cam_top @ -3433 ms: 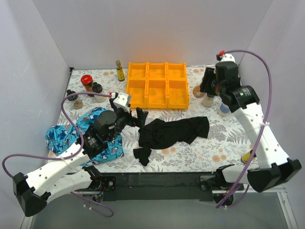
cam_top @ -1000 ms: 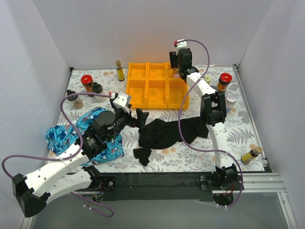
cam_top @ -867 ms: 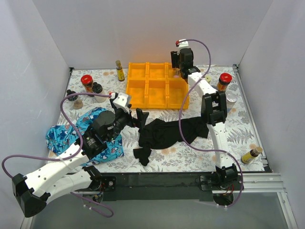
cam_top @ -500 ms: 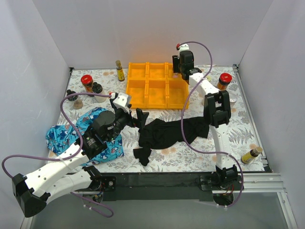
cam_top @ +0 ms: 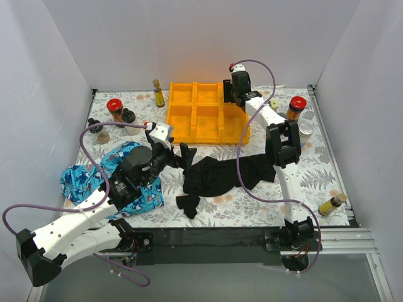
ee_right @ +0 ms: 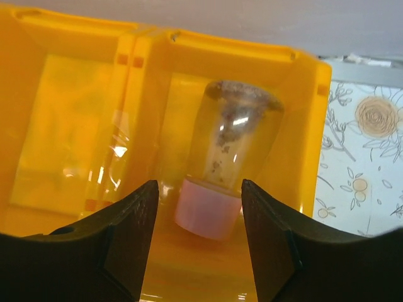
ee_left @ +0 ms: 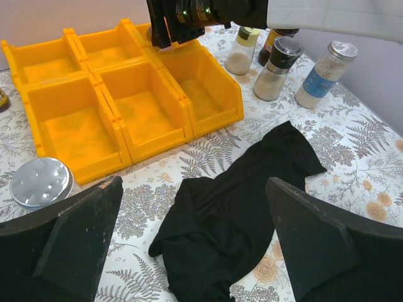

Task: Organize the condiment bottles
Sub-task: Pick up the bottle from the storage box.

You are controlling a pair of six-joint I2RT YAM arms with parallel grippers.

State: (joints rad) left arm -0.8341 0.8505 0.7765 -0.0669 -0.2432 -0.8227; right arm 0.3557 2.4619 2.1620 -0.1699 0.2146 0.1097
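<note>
A pink-lidded clear jar (ee_right: 227, 163) lies in the back right compartment of the orange tray (ee_right: 75, 126), lid toward my right gripper (ee_right: 198, 189). That gripper is open, its fingers either side of the lid with gaps. In the top view it (cam_top: 238, 88) hangs over that corner of the tray (cam_top: 208, 113). My left gripper (ee_left: 195, 189) is open and empty above a black cloth (ee_left: 245, 207). A red-lidded jar (cam_top: 114, 108), a black-capped bottle (cam_top: 128, 116) and an amber bottle (cam_top: 158, 93) stand left of the tray. A red-lidded jar (cam_top: 296, 107) and a silver-lidded jar (cam_top: 305, 131) stand right of it.
The black cloth (cam_top: 227, 173) lies in front of the tray. A blue patterned cloth (cam_top: 82, 179) lies under the left arm. An amber bottle (cam_top: 332, 204) lies near the front right edge. A silver-lidded jar (ee_left: 41, 182) stands by the tray's near left corner. White walls enclose the table.
My right arm swung from the bottles on the right to the tray's back right compartment. It has since shifted slightly left there. The left arm has not moved.
</note>
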